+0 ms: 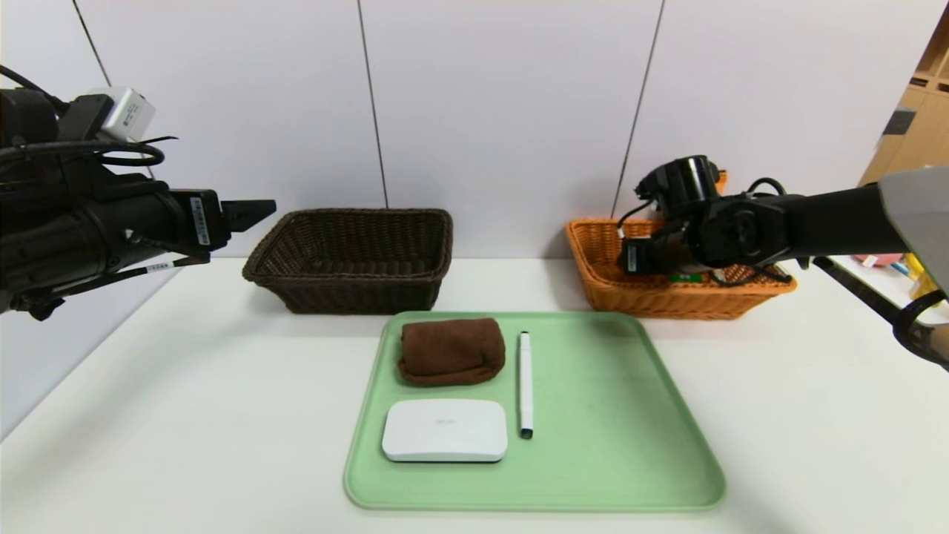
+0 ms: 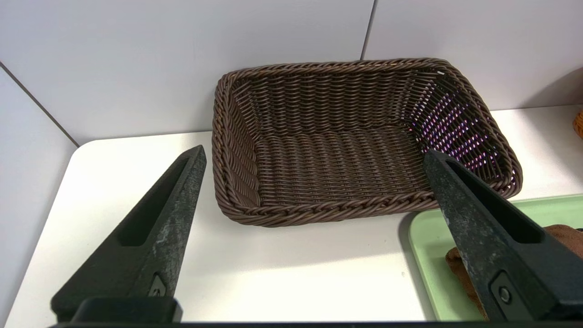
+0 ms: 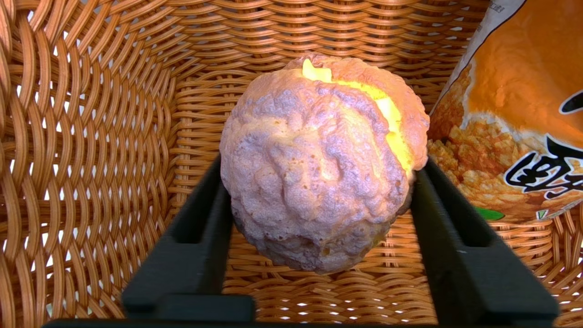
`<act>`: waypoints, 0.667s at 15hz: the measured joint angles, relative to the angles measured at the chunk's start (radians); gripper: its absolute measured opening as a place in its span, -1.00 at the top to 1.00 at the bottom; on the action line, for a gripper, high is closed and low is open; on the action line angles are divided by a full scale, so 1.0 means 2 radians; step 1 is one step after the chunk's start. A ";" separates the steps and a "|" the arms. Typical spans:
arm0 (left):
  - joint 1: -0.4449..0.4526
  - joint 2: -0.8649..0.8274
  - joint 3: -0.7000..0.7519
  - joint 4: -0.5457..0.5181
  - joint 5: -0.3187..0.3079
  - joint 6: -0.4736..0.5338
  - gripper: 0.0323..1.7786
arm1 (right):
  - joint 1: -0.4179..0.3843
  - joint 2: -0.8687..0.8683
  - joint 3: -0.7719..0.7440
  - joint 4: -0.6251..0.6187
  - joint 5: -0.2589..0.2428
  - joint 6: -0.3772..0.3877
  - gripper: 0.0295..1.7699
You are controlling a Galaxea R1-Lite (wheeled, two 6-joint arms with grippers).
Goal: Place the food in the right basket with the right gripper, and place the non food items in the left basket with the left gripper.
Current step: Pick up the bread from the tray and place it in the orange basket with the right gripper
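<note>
My right gripper (image 1: 652,259) reaches down into the orange-tan right basket (image 1: 652,302). In the right wrist view the gripper (image 3: 319,164) flanks the crusted bun (image 3: 309,191), its jaws just apart from the bun's sides and open. The orange snack bag (image 3: 510,114) leans in the same basket (image 3: 91,136). On the green tray (image 1: 608,445) lie the brown towel (image 1: 451,350), the white pen (image 1: 525,382) and the flat white box (image 1: 445,430). My left gripper (image 1: 252,211) hangs open and empty, left of the dark left basket (image 1: 348,297), which holds nothing (image 2: 319,214).
The tray sits in front of both baskets, in the middle of the white table. A wall runs close behind the baskets. In the left wrist view the tray's corner (image 2: 428,246) and an edge of the towel (image 2: 457,266) lie beside the dark basket.
</note>
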 joint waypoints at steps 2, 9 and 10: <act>0.000 0.000 0.000 0.000 0.000 0.000 -0.90 | 0.000 0.001 0.000 -0.002 -0.001 0.000 -0.50; 0.000 0.000 0.000 0.000 0.000 -0.003 -0.90 | 0.000 0.002 -0.008 -0.006 -0.002 -0.003 -0.75; 0.000 0.000 0.000 0.000 0.000 -0.003 -0.90 | 0.000 0.002 -0.009 -0.017 -0.008 -0.004 -0.77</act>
